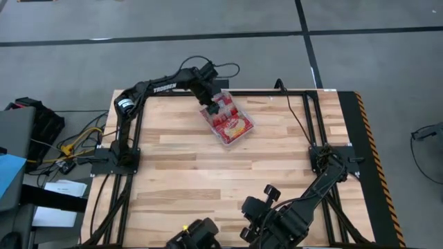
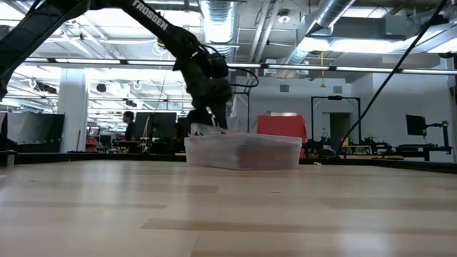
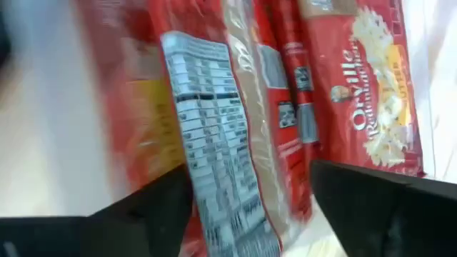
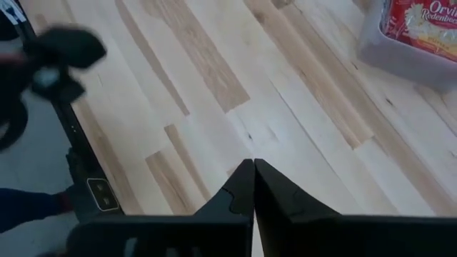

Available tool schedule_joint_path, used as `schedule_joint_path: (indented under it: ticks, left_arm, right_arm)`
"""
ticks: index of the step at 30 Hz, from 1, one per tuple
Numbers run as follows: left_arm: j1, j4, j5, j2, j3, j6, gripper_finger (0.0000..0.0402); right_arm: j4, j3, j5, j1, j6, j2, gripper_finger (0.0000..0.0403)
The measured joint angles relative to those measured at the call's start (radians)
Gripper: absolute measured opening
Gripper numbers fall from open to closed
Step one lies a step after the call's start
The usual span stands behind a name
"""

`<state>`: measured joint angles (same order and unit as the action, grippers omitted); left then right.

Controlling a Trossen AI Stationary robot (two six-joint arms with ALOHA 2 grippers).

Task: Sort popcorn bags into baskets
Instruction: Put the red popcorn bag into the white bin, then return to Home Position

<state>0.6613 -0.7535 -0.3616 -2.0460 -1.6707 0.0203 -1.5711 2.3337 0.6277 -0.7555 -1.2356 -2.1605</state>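
Note:
A clear plastic tub (image 1: pixel 228 142) stands at the table's far middle, its wall (image 2: pixel 243 153) plain in the low view. Several red popcorn bags (image 1: pixel 233 126) lie flat in it. My left gripper (image 1: pixel 210 105) hangs over the tub's far-left corner, just above the rim (image 2: pixel 212 123), and is opening to let go of one more popcorn bag (image 3: pixel 214 164). That bag shows a white nutrition panel. A bag with a yellow popcorn picture (image 3: pixel 371 86) lies beyond it. My right gripper (image 4: pixel 253 165) is shut and waits high over the near edge (image 1: pixel 252 211). My left gripper (image 3: pixel 250 171) has a popcorn bag loose between its two fingers, one by the white nutrition panel (image 3: pixel 196 178) and one by the red side (image 3: pixel 303 185). The fingers come from above, pointing down into the tub. The bag stands on edge below them; its lower end is hidden among the other bags.
Bare wooden table (image 1: pixel 208 180) stretches between the tub and the near edge. In the right wrist view the tub's corner (image 4: pixel 400 53) is far off, and a dark frame post (image 4: pixel 78 143) runs along the table's edge. Black frame rails and cables (image 1: pixel 297 104) border the far right side.

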Motion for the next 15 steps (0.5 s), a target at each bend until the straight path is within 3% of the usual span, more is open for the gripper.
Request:
schedule_joint_path:
  ticks: [6,10,15]
  left_arm:
    - [0.061,-0.201,0.016,0.002,-0.176,0.043,0.0295]
    - [0.09,-0.319,-0.1,0.003,-0.35,0.0,0.0299]
    - [0.101,-0.46,-0.31,0.003,-0.602,-0.042,0.03]
  right_arm:
    - [0.0,0.0,0.052,0.006,0.063,0.0,0.0014]
    - [0.002,-0.001,0.109,0.036,0.246,0.038,0.0022]
    - [0.001,-0.001,0.289,0.085,0.529,0.198,0.0034]
